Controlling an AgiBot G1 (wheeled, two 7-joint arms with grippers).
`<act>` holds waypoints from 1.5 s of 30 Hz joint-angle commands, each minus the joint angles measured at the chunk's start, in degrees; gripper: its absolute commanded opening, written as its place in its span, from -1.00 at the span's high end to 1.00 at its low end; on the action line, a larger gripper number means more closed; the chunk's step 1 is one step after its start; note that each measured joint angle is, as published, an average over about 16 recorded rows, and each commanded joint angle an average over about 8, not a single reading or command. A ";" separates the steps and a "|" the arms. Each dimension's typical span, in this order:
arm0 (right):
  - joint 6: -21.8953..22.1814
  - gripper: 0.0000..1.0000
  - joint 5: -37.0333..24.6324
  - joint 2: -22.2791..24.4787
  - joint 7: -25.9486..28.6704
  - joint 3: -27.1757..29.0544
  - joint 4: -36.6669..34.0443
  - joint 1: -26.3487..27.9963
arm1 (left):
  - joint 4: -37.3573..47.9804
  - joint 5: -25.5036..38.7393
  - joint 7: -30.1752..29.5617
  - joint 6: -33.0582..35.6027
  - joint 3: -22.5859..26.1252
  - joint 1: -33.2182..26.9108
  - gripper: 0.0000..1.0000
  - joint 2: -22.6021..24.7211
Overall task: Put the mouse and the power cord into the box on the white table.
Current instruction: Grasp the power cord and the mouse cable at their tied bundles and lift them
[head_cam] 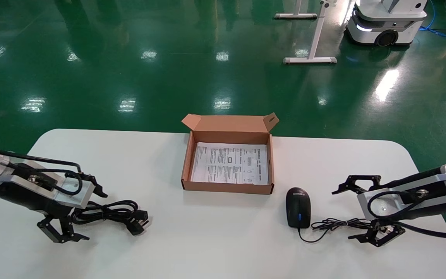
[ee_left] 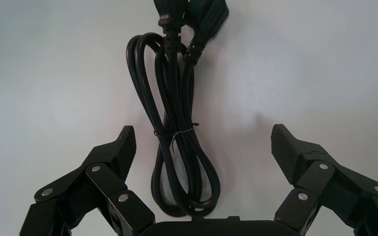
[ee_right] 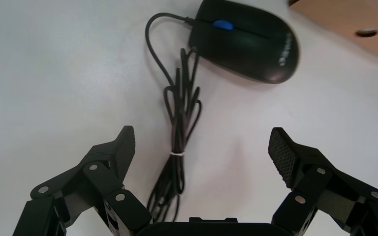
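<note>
The brown cardboard box (head_cam: pixel 187 164) lies open at the middle of the white table (head_cam: pixel 223 244), with a printed sheet on its bottom. To its right front rests the black mouse (head_cam: pixel 298 207) (ee_right: pixel 246 42); its thin bundled cable (ee_right: pixel 179 123) trails toward my right gripper (head_cam: pixel 343 214) (ee_right: pixel 202 135). That gripper is open, with the bundle lying between its fingers, untouched. The coiled power cord (head_cam: pixel 110 214) (ee_left: pixel 177 147) lies at the table's left. My open left gripper (head_cam: pixel 93 215) (ee_left: pixel 203 135) straddles its looped end without gripping it.
The box's flap lid (head_cam: pixel 229 123) stands up at the far side. Beyond the table is green floor with a white stand (head_cam: pixel 312 58) and another robot's base (head_cam: pixel 385 23) at the back right. Bare tabletop lies between cord and box.
</note>
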 commanded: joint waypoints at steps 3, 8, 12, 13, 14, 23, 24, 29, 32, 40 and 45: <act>0.93 -1.00 -1.08 -2.60 -2.84 -0.73 -5.74 0.99 | 4.95 0.04 3.08 -1.32 0.05 0.42 -1.00 1.92; 2.16 -1.00 -1.26 -4.60 -4.76 -0.82 -10.22 1.63 | 8.33 -0.38 5.05 -2.99 -0.27 1.04 -1.00 2.94; 3.39 -0.97 -1.18 -5.89 -5.41 -0.75 -12.86 1.73 | 9.72 -0.62 6.24 -3.61 -0.44 1.31 -0.79 3.52; 3.72 -0.76 -1.17 -6.17 -5.50 -0.74 -13.39 1.70 | 9.93 -0.64 6.53 -3.64 -0.45 1.34 -0.54 3.63; 4.01 -0.51 -1.15 -6.38 -5.54 -0.72 -13.79 1.66 | 10.07 -0.64 6.75 -3.64 -0.46 1.37 -0.29 3.72; 5.19 1.00 -1.25 -7.66 -5.68 -0.76 -16.11 1.79 | 11.29 -0.57 7.93 -3.68 -0.34 1.40 1.00 4.18; 5.18 1.00 -1.23 -7.63 -5.68 -0.75 -16.05 1.77 | 11.24 -0.57 7.92 -3.66 -0.35 1.41 1.00 4.16; 5.09 1.00 -1.17 -7.43 -5.67 -0.73 -15.67 1.68 | 10.97 -0.59 7.83 -3.61 -0.38 1.42 1.00 4.07; 5.04 1.00 -1.15 -7.33 -5.67 -0.72 -15.49 1.65 | 10.84 -0.60 7.76 -3.60 -0.39 1.44 1.00 4.03; 4.91 1.00 -1.10 -7.16 -5.65 -0.68 -15.18 1.59 | 10.64 -0.63 7.64 -3.57 -0.43 1.45 1.00 3.96; 4.85 1.00 -1.06 -7.10 -5.65 -0.66 -15.06 1.58 | 10.56 -0.65 7.60 -3.56 -0.45 1.45 1.00 3.94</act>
